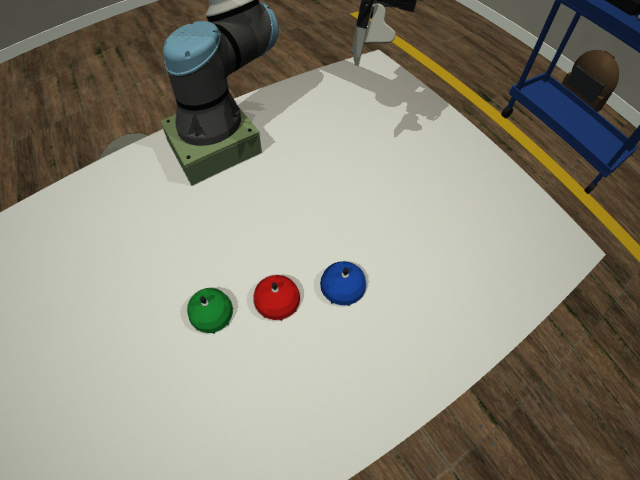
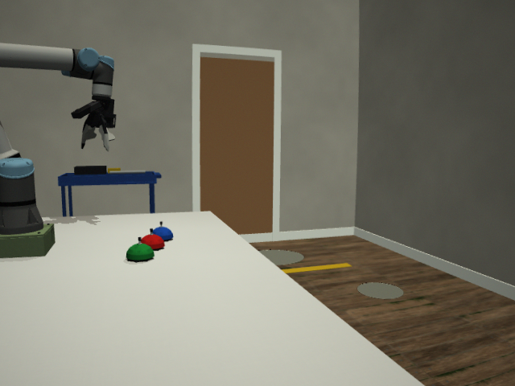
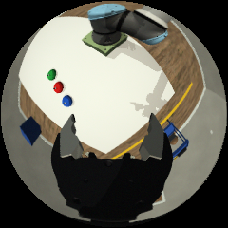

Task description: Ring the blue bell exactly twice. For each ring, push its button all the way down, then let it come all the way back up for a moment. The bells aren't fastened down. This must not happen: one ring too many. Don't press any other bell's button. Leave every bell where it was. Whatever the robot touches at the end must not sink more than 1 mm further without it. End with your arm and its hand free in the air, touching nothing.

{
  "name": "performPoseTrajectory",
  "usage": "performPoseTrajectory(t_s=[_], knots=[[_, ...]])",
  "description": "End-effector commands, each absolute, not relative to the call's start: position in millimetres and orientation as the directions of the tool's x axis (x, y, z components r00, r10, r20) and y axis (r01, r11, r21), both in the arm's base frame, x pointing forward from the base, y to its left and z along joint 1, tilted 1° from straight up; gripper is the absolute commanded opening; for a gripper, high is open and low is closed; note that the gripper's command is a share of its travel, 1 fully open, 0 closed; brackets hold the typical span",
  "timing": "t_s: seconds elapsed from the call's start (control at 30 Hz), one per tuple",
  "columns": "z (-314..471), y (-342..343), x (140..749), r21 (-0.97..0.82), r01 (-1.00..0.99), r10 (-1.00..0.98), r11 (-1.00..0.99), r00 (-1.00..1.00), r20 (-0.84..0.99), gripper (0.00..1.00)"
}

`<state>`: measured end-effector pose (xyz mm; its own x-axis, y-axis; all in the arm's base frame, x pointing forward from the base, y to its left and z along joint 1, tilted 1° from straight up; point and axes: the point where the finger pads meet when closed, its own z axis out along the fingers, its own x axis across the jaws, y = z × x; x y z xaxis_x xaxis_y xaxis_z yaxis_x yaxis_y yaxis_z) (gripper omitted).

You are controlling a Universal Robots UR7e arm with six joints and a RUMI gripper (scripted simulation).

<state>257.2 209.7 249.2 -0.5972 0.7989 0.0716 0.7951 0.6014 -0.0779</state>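
The blue bell (image 1: 343,283) sits on the white table, rightmost in a row with the red bell (image 1: 276,297) and the green bell (image 1: 209,309). Each has a small dark button on top, standing up. In the exterior view the blue bell (image 2: 162,232) is the farthest of the row. In the wrist view it (image 3: 66,100) lies far below, nearest the fingers. My gripper (image 2: 95,141) is open and empty, high above the table's far edge, far from the bells. Its fingers show at the top edge of the top view (image 1: 369,36) and in the wrist view (image 3: 113,138).
The arm's base (image 1: 209,139) stands on a green block at the back of the table. A blue cart (image 1: 578,98) stands on the floor to the right. A yellow line (image 1: 516,134) runs along the floor beside the table.
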Motion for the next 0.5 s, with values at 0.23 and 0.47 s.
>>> performPoseTrajectory(t_s=[0.23, 0.47], knots=[[189.0, 157.5, 361.1, -0.03, 0.677, 0.677, 0.735, -0.732, 0.069, 1.0], [150.5, 111.1, 410.0, -0.012, 0.596, 0.596, 0.803, -0.801, 0.055, 1.0]])
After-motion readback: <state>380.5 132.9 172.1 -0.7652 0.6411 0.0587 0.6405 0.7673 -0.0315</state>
